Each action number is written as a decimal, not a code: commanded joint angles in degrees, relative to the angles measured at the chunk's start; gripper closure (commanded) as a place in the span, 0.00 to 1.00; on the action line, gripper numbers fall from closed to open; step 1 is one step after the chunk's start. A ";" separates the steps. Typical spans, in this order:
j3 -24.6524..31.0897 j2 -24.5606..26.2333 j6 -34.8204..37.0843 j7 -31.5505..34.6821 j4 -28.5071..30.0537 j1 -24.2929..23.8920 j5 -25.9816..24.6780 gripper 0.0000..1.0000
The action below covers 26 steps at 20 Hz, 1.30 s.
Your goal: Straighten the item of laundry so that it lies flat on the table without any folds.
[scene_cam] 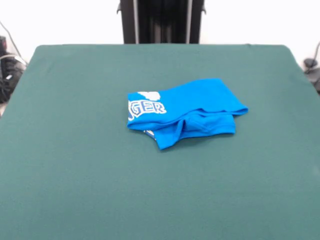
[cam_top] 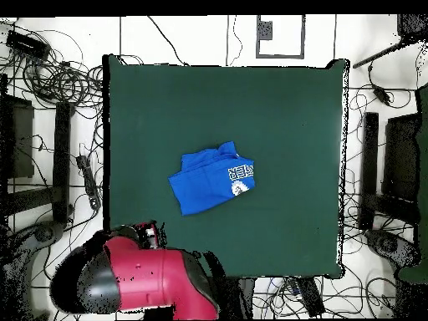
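The bright blue T-shirt [scene_cam: 195, 102] lies folded over on itself near the middle of the dark green table [scene_cam: 75, 175]. White lettering [scene_cam: 148, 108] shows at its left end, and folded layers and a sleeve bunch along its near edge. In the overhead view the shirt [cam_top: 205, 182] is a compact bundle, with the lettering [cam_top: 241, 173] at its right end, on the table [cam_top: 284, 100]. The red and black arm [cam_top: 159, 280] is drawn back over the table's bottom left corner, well away from the shirt. I cannot make out the gripper in the front view.
The robot's black pedestal [scene_cam: 162, 22] stands behind the table's far edge. Cables [cam_top: 58, 75] and dark equipment [cam_top: 389, 167] lie on the floor on both sides of the table. A wide stretch of green cloth surrounds the shirt.
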 commanded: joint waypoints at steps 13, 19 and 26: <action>-2.94 15.97 -3.24 29.31 -7.56 11.02 7.38 0.00; -3.33 20.10 -5.57 31.82 -9.72 12.96 9.25 0.00; -5.11 23.16 -5.25 35.02 -13.15 16.29 10.80 0.00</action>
